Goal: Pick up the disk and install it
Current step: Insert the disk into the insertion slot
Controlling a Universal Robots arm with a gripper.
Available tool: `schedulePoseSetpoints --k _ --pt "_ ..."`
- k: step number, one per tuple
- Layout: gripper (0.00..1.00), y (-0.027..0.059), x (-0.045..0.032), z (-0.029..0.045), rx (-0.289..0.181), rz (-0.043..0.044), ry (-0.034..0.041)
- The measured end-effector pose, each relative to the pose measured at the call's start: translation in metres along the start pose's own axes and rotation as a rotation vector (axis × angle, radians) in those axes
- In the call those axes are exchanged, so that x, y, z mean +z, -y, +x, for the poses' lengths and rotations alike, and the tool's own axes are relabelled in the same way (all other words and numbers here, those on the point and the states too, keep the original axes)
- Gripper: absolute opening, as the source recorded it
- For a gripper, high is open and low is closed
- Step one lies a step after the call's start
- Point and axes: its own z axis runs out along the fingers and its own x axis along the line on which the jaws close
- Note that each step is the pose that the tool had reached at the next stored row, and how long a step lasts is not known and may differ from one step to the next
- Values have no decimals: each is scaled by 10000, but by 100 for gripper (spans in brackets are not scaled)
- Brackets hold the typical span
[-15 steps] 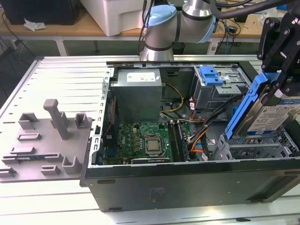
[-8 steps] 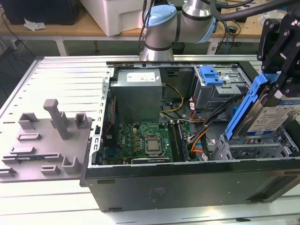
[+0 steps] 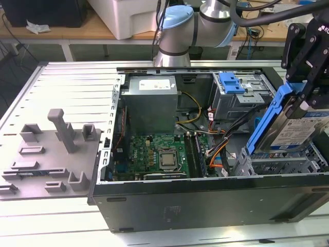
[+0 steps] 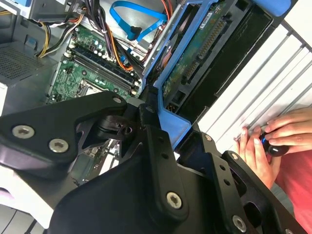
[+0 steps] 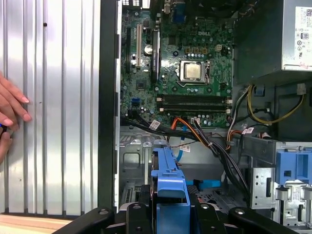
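The disk [image 3: 307, 129] hangs tilted with its label side up. One edge of its blue carrier is between the fingers of the gripper [image 3: 302, 100], which are opening. It is held just above the grey bay at the near corner of the open computer case [image 3: 205, 200]. Below the gripper and further into the case lies the green motherboard [image 3: 159, 152], with the power supply [image 3: 151, 100] beyond it. A blue-handled drive cage [image 3: 239, 90] stands just behind the gripper. Outside the case wall, near the gripper, a person's hand [image 4: 265, 146] rests on the slatted table [image 3: 67, 77].
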Motion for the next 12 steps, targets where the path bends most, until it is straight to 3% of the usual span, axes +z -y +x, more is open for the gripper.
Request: schedulePoseSetpoints --k 12 --pt "36 5 41 12 -1 0 1"
